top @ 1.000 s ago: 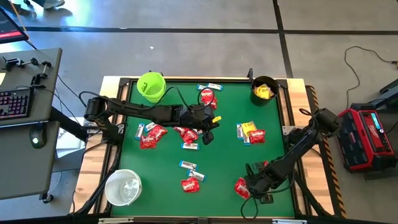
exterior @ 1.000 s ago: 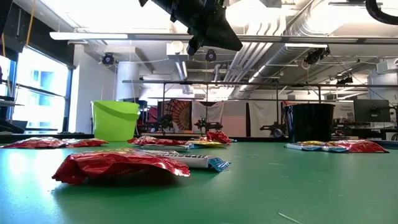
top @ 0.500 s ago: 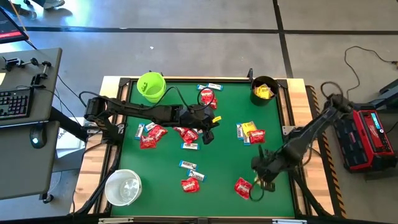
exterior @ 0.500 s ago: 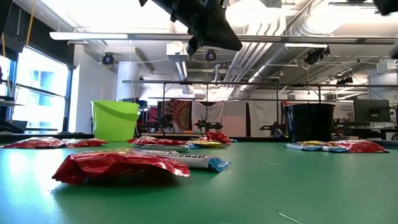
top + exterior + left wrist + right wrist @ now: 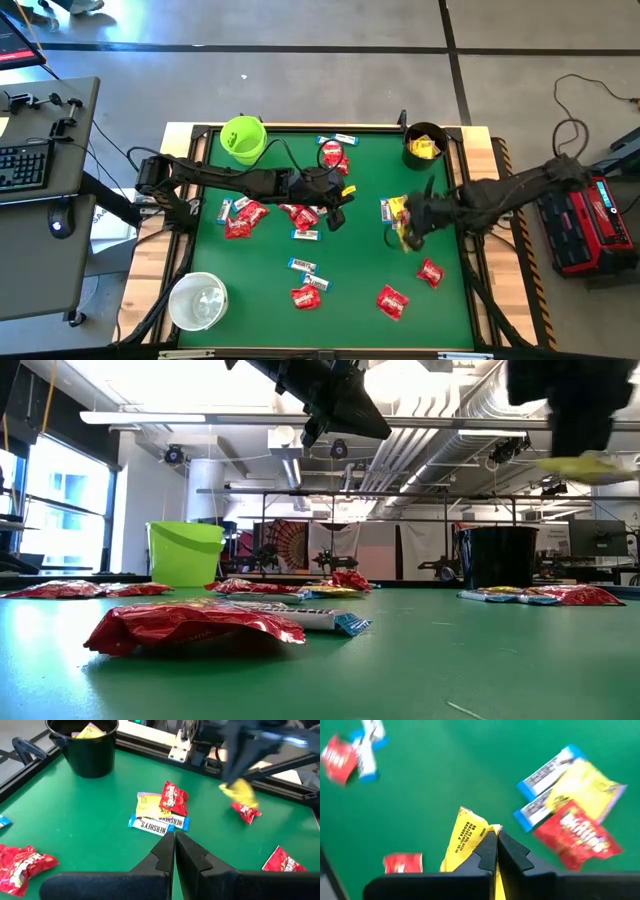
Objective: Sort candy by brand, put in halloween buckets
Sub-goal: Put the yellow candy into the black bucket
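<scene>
Above the little heap of mixed candy [image 5: 397, 209] near the black bucket [image 5: 425, 144], the right tool [image 5: 408, 233] hangs in the air with its fingers clamped on a yellow packet [image 5: 465, 842]. The packet sits at the tips, clear of the green surface [image 5: 360, 270], and in the left wrist view it shows as a yellow blur [image 5: 240, 791] under the dark arm.

What counts now is the line from that packet to the black bucket. The bucket stands in the corner of the surface on the right arm's side, and it already has yellow wrappers [image 5: 424, 148] inside, so I'd judge that is where this piece belongs. From the tool, the bucket lies farther out from the robot's side and slightly toward the right edge, with the heap sitting between them. The packet's long axis runs roughly across the fingers, sticking out to the sides of the pinch, so it should drop in flat if carried over the rim.

Over by the middle of the surface, well apart from the black bucket, the left tool [image 5: 336, 213] waits with its fingers together on nothing, hovering above red packets [image 5: 300, 214] and slim white-and-blue bars. The right arm is plainly the nearer one. The lime green bucket [image 5: 243, 138] and the white bucket [image 5: 198, 300] stand far across from it.
</scene>
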Available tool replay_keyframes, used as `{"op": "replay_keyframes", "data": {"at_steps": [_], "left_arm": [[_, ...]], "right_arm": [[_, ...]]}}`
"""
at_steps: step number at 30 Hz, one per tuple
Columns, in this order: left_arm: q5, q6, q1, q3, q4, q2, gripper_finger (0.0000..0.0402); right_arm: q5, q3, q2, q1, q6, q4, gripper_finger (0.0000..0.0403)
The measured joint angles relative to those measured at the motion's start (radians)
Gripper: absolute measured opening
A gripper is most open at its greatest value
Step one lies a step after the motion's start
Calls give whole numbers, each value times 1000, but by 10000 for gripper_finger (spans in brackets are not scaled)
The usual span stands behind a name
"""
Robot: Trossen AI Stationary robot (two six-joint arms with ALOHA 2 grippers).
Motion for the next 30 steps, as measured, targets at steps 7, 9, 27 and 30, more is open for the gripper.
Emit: {"op": "replay_keyframes", "data": {"at_steps": [7, 9, 27, 30], "left_arm": [[0, 0, 2, 0, 26, 0, 7], [0, 0, 2, 1, 27, 0, 7], [0, -2, 1, 0, 26, 0, 7], [0, -2, 1, 1, 26, 0, 7]], "right_arm": [[-53, 0, -31, -252, -34, 18, 0], [-55, 0, -42, -320, -51, 35, 0], [-105, 12, -47, -927, -227, 150, 0], [-75, 44, -38, -1015, -241, 154, 0]]}}
